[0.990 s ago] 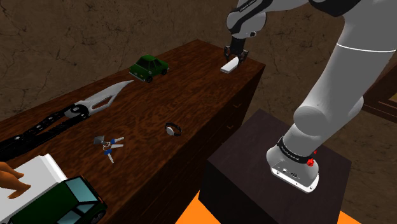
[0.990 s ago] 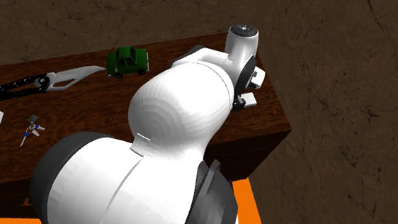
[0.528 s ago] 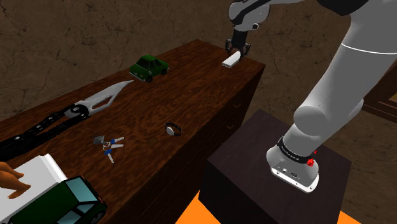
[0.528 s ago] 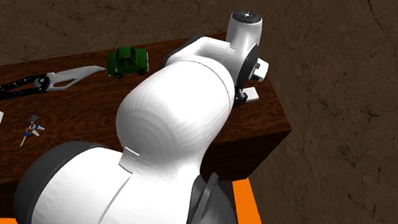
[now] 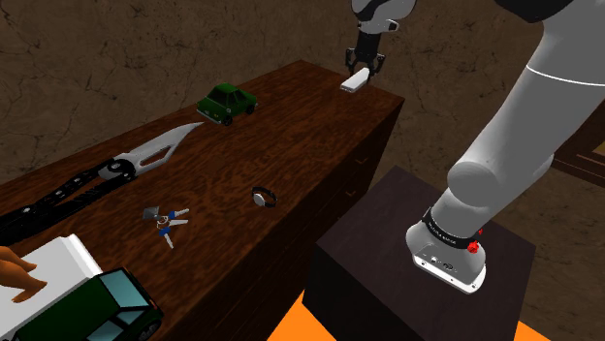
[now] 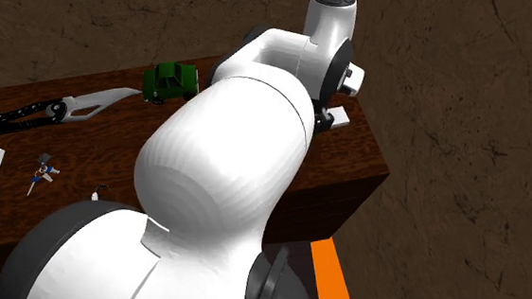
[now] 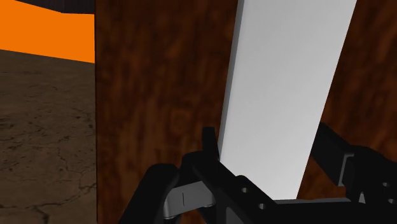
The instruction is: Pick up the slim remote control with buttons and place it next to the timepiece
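Landmark: small dark-strapped wristwatch with a pale face (image 5: 263, 197), lying flat on the dark brown wooden tabletop (image 5: 301, 136); every place below is given from it.
Task object: slim, plain white rectangular remote control (image 5: 355, 79) with no buttons drawn, well apart from the wristwatch and over the tabletop corner farthest from it.
End effector: black two-finger end effector (image 5: 366, 64) closed partway, its fingers (image 7: 210, 143) pressed against the remote control's two long edges near one end.
Reason for grasp: the narrow width is the span the fingers can close on. An end grip leaves the long body free to be laid down flat.
Height: the remote control appears tilted and clear of the wood, which would let it travel without dragging.
Step judged: pick-up done; carry toward the wristwatch not yet made.
Neighbours: a green toy car (image 5: 227, 102) lies beyond the wristwatch and a small bunch of keys (image 5: 165, 220) near it. Bare wood just beside the wristwatch offers room for placement.
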You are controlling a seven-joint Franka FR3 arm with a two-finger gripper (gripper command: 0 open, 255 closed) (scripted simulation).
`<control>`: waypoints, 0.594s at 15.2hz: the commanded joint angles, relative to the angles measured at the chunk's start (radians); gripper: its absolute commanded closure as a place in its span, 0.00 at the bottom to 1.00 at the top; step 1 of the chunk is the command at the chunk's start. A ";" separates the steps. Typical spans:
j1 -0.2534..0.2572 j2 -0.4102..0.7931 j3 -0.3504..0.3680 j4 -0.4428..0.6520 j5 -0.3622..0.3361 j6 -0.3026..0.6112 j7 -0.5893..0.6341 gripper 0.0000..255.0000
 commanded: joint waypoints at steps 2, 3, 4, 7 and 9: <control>0.012 -0.025 0.009 -0.007 -0.006 -0.018 0.023 1.00; 0.025 -0.041 0.019 -0.027 -0.010 -0.014 0.047 1.00; 0.037 -0.056 0.029 -0.045 -0.013 -0.011 0.071 1.00; 0.073 -0.096 0.062 -0.093 -0.020 -0.003 0.143 1.00; 0.097 -0.118 0.085 -0.120 -0.023 0.001 0.192 1.00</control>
